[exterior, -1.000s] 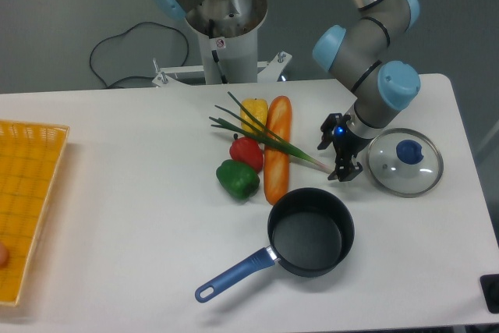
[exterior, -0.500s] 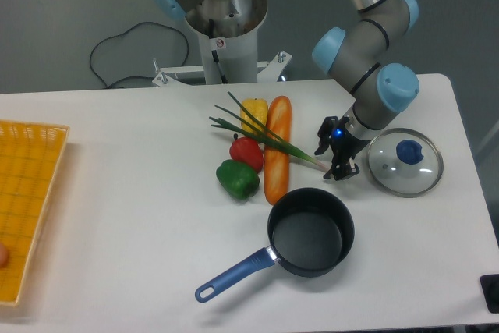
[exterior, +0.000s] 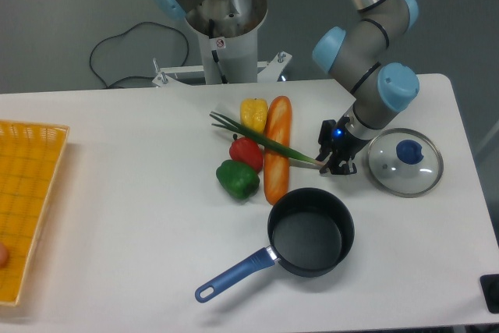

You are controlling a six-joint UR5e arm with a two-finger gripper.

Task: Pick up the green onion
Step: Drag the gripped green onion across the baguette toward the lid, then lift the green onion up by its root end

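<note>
Although your end effector (exterior: 327, 164) looks closed on the green onion (exterior: 269, 142) root end, you haven't lifted it yet.

1. Green onion (exterior: 265, 139) root end was in view, running into the gripper fingers.
2. Yellow basket (exterior: 27, 208) was cut off at left edge.
3. Dark object (exterior: 491, 292) was cropped at lower right corner.

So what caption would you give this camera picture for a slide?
Gripper closes on the root end of the green onion lying across the baguette, beside peppers, a pot and a lid.
</note>
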